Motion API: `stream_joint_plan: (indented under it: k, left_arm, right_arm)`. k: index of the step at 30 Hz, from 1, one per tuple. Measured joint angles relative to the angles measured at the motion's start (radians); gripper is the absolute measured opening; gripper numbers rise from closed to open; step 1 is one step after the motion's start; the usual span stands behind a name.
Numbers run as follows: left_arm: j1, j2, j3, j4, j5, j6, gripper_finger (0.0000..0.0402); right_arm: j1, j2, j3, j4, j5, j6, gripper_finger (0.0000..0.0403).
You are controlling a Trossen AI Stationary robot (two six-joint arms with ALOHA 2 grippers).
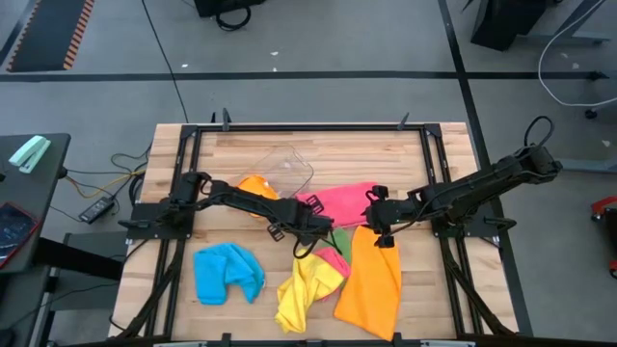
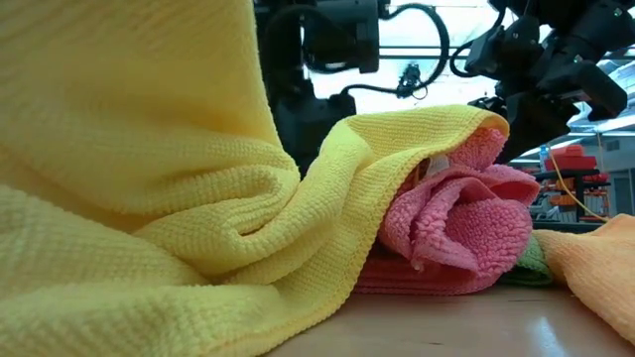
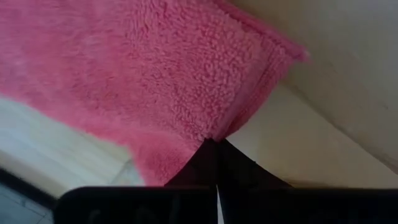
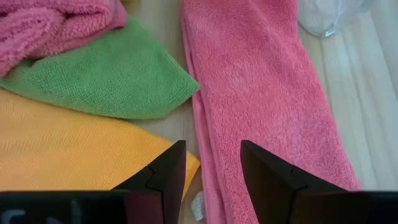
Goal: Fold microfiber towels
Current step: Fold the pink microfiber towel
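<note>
At table front, nearest edge: blue towel point(image 1: 228, 273) w/ yellow towel point(image 1: 307, 289) and a long orange towel point(image 1: 370, 284) beside it. Mid-table: left hand point(image 3: 216, 149) pressed together, pinching corner of the pink towel point(image 1: 342, 202). Right hand point(image 4: 211, 165) spread, just over the orange towel's upper end where it meets the pink one; nothing between its fingers. Green towel point(image 4: 106, 81) partly tucked under a bunched pink towel point(image 2: 456, 223). Farther back: clear tub point(image 1: 287, 170), contents can't tell; 2nd orange towel point(image 1: 254, 185) beside it.
</note>
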Motion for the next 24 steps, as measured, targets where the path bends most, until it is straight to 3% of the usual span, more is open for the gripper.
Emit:
stream_joint_plan:
  k: [15, 24]
  left_arm:
    - [-0.055, -0.008, 0.085, -0.295, 0.032, -0.19, 0.0004]
    - [-0.063, -0.008, 0.085, -0.24, 0.012, -0.052, 0.0005]
  right_arm:
    - [0.0, 0.0, 0.0, 0.008, 0.004, -0.004, 0.0161]
    - [-0.001, 0.0, 0.0, 0.031, 0.019, -0.032, 0.0161]
